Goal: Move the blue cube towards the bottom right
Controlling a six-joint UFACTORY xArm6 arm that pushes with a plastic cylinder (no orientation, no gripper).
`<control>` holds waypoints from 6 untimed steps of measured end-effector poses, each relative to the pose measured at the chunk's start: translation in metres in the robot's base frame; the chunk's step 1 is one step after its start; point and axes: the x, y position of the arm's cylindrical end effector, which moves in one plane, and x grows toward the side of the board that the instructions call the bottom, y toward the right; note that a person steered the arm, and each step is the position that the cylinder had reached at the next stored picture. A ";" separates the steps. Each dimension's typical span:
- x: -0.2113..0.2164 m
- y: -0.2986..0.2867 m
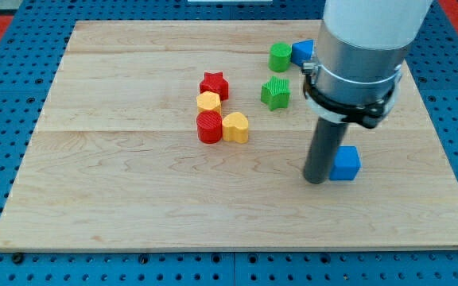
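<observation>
The blue cube point(345, 163) lies right of centre on the wooden board point(133, 206), with my tip point(316, 179), a bare rod with no pincer to open or close, touching its left face. To drive the cube nearer and rightward, the push probably needs to bear on its far-left corner, keeping the line of travel through its middle so that it does not spin away; the other blocks, such as the green star point(276, 92), sit well apart.
</observation>
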 end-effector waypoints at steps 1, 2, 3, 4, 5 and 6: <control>-0.044 -0.049; -0.050 0.000; -0.029 0.035; -0.058 0.039; -0.036 0.056; 0.000 0.076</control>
